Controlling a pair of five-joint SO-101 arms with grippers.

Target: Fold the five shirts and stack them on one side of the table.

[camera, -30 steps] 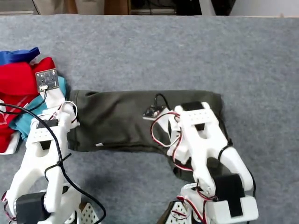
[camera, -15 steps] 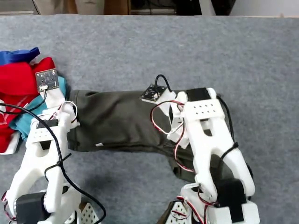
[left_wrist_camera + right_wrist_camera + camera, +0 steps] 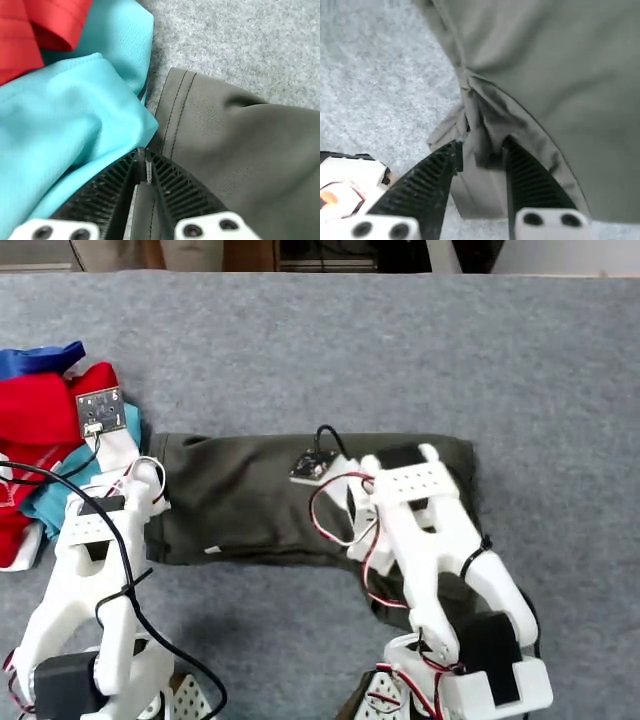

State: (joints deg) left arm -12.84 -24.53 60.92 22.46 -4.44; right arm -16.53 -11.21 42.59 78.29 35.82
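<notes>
An olive shirt (image 3: 240,500) lies flat across the middle of the high view, a long band running from centre-left to centre-right of the grey table (image 3: 420,350), with one flap reaching down toward the lower centre of the frame under the right arm (image 3: 440,550); at the left edge of the frame sits a loose pile of other garments, a blue shirt (image 3: 40,358) uppermost in the picture, a red shirt (image 3: 40,410) below it, and a turquoise shirt (image 3: 55,505) showing beneath the red one, its edge just beside the olive shirt's left end; the left arm (image 3: 85,580) comes up from the lower left corner and ends where the olive shirt meets the turquoise one; the left gripper (image 3: 142,152) has its ribbed jaws pressed together, pinching the stitched hem of the olive shirt, with turquoise cloth touching the outer side of one jaw; the right arm comes up from the lower right and leans over the right half of the olive shirt, red and black wires (image 3: 335,515) looping beside its wrist; the right gripper (image 3: 481,142) is at a bunched fold at the shirt's edge, the jaws part open and not gripping it, creases running from the fold into the smoother cloth beyond, and grey table showing just beside that edge
</notes>
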